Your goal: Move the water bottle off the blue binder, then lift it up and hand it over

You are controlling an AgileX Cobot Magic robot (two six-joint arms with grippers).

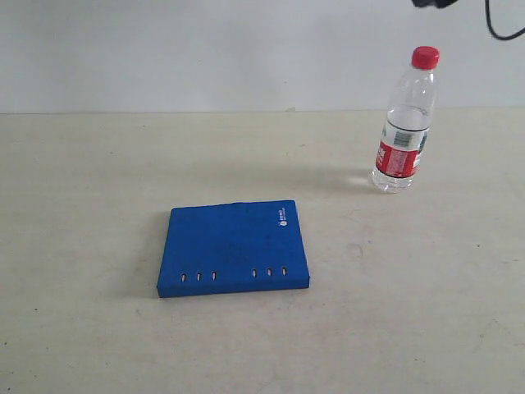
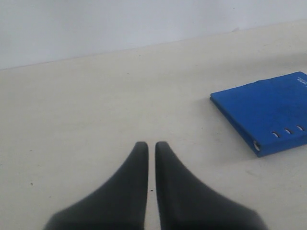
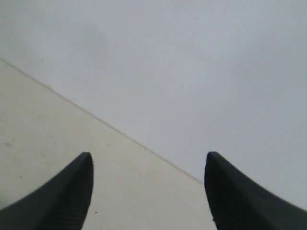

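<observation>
The water bottle, clear with a red cap and red-and-white label, stands upright on the table at the back right, well apart from the blue binder. The binder lies flat near the table's middle, with nothing on it; its corner also shows in the left wrist view. My left gripper is shut and empty, hovering over bare table to the side of the binder. My right gripper is open with nothing between its fingers, facing the table's far edge and the wall. A dark bit of the right arm shows at the top edge above the bottle.
The beige table meets a plain white wall at the back. A black cable hangs at the top right corner.
</observation>
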